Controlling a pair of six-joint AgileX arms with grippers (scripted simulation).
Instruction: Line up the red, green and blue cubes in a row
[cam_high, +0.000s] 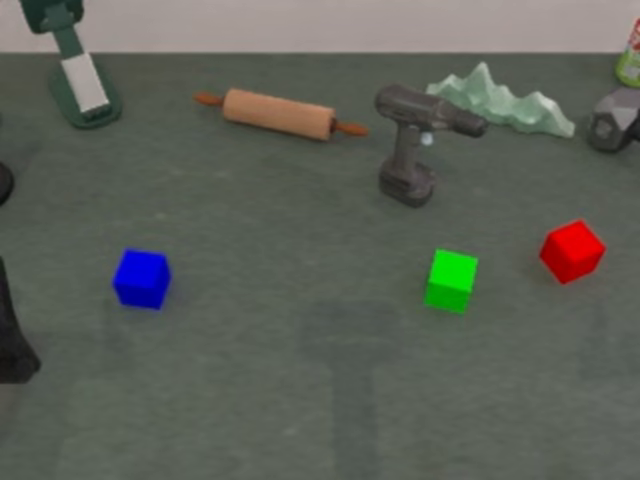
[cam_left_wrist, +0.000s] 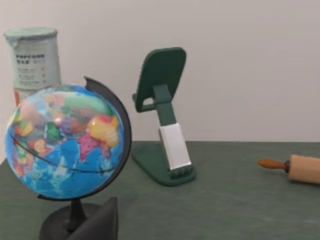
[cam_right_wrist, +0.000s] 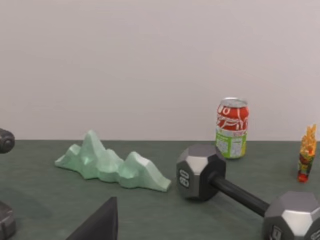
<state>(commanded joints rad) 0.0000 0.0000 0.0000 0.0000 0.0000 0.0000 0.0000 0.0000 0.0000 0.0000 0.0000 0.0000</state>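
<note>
Green-grey and faintly mottled, the surface (cam_high: 300, 400) carries three small plain cubes, all flat-faced and sharp-edged. One blue cube (cam_high: 141, 278) sits alone toward the left. One green cube (cam_high: 451, 280) sits right of centre, and one red cube (cam_high: 572, 251) lies just beyond it to the right, turned a little and slightly farther back; the two are near each other but apart. None of the three touches another, and they form no row.

Behind them stand a single wooden rolling pin (cam_high: 279, 114) with reddish handles, one matte grey drill (cam_high: 414, 140) upright on its battery base, and one pale green jagged ridge-shaped piece (cam_high: 502, 102), faceted like small mountains. At the back left is one dark green folding phone stand (cam_high: 80, 70) with a silvery panel. The left wrist view adds a glossy globe (cam_left_wrist: 62, 142) on a black base and a cylindrical popcorn tub (cam_left_wrist: 32, 60). The right wrist view shows one hexagonal-headed dumbbell (cam_right_wrist: 240, 192), one soda can (cam_right_wrist: 232, 128) and a small orange figure (cam_right_wrist: 307, 152).

Neither hand is clearly visible: only a dark wedge shows at each wrist view's edge, so I cannot tell whether either is apart or together.
</note>
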